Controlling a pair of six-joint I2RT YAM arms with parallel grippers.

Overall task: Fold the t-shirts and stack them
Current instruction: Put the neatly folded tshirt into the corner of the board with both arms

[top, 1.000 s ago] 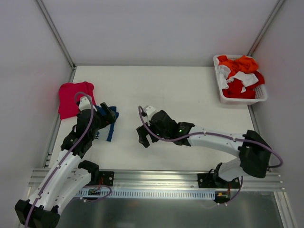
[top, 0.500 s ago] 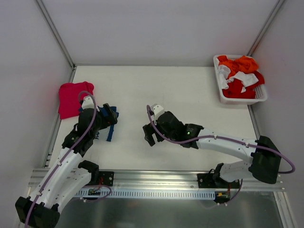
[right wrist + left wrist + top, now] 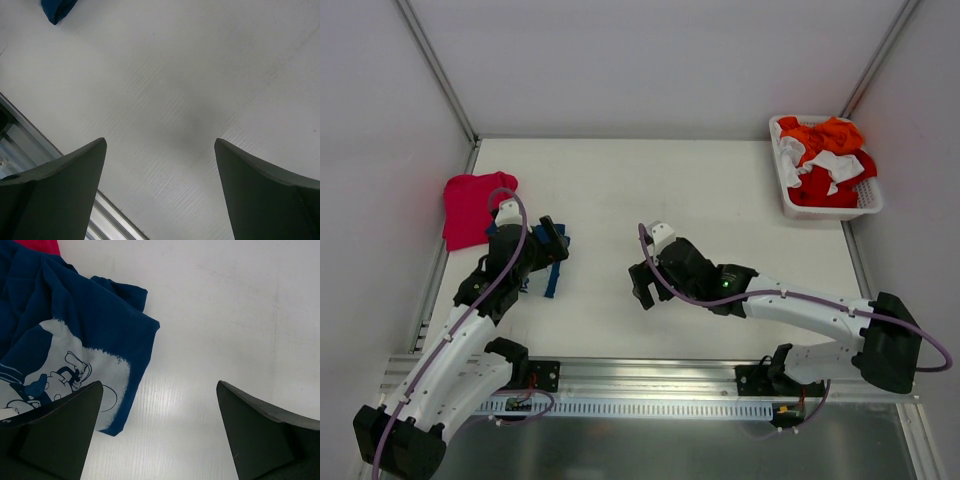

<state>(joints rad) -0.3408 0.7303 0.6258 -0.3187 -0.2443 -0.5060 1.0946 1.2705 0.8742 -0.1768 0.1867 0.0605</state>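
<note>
The dark navy t-shirt (image 3: 75,325), with a white cartoon print, lies crumpled on the table at the left; in the top view only a strip of it (image 3: 555,270) shows past the left arm. The magenta t-shirt (image 3: 472,205) lies folded at the far left, and a corner of it (image 3: 40,244) touches the navy one. My left gripper (image 3: 552,243) hovers open over the navy shirt's right edge (image 3: 159,390), with nothing between its fingers. My right gripper (image 3: 642,285) stands open over bare table (image 3: 160,142), to the right of the navy shirt, whose tip (image 3: 57,10) shows.
A white basket (image 3: 830,211) at the back right holds orange, red and white clothes (image 3: 825,150). A metal rail (image 3: 650,375) runs along the table's near edge, close to the right gripper (image 3: 20,145). Grey walls enclose the table.
The right arm has drawn back to the right, away from the navy shirt. The left gripper has shifted only slightly.
</note>
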